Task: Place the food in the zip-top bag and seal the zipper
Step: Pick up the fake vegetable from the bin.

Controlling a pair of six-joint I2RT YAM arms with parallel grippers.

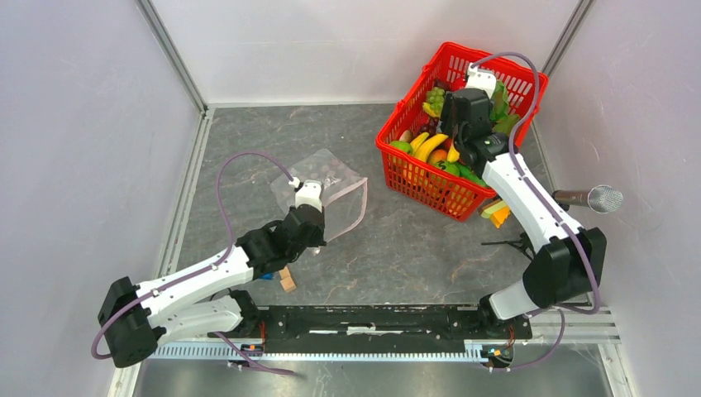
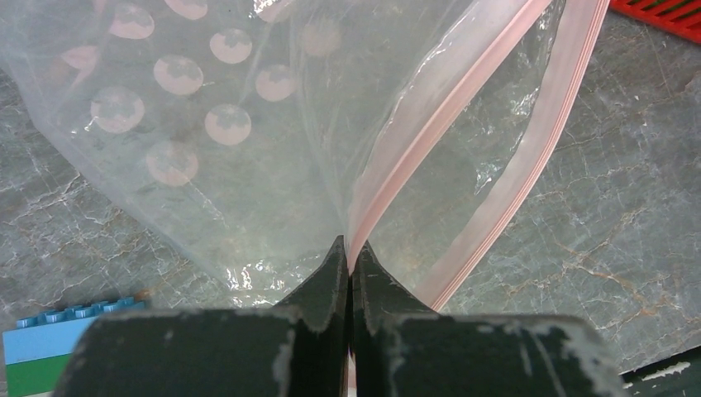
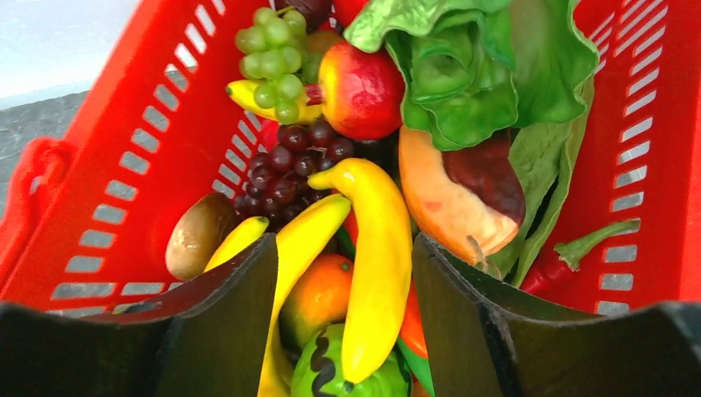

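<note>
Pink zipper strip [image 2: 430, 136] of clear dotted plastic bag [image 2: 207, 124] clenched in left tool [image 2: 349, 248]; right tool [image 3: 343, 240] released, over yellow toy banana [image 3: 376, 273].

At the right gripper's [image 3: 343, 244] fingertips — three bananas [image 3: 380, 248]; beyond them, two grape bunches [image 3: 277, 50], one lettuce [image 3: 463, 74], one red apple [image 3: 360, 91].

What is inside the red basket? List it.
The red basket holds yellow bananas, green grapes, dark grapes, a red apple and lettuce. Whatever lies beneath that pile is covered.
</note>
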